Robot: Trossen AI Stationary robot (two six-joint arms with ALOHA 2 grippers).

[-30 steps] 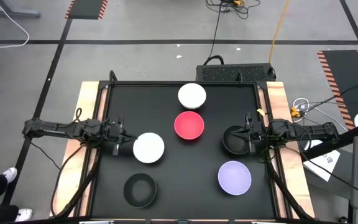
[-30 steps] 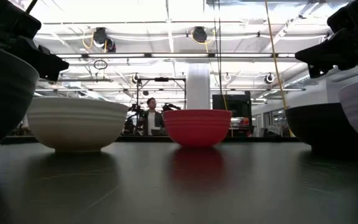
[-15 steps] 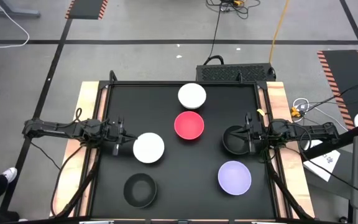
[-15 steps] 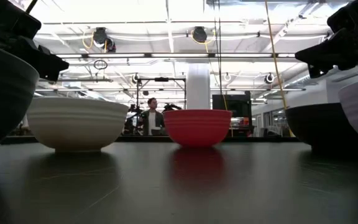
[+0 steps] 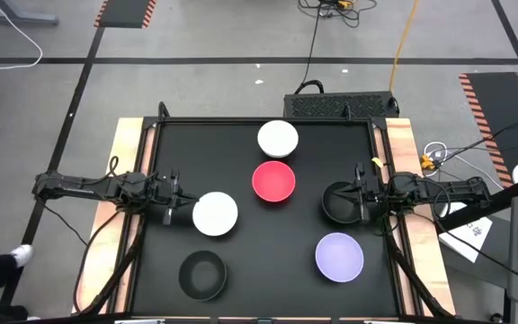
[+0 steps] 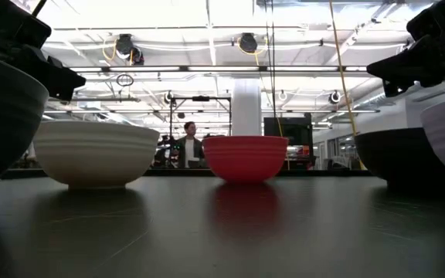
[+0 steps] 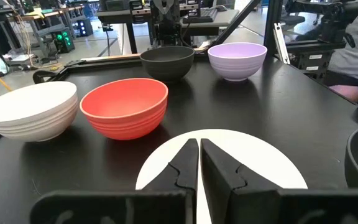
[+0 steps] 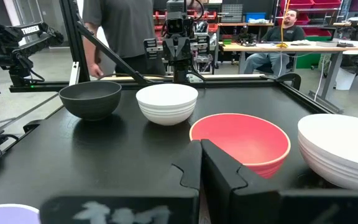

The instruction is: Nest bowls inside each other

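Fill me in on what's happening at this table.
Nothing is being handled. The left gripper hovers shut beside a white bowl, and the right gripper hovers shut over a black bowl. The red bowl, lavender bowl, second white bowl and second black bowl sit apart on the black table; none is nested.

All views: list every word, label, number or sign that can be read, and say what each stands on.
No text can be read for certain.
Bowls: no words or labels.
White lettering on a dark arm part in the right wrist view: too blurred to read.
Printed paper beside the table in the high view: too small to read.
Striped floor mat: orange and black warning stripes, no words.
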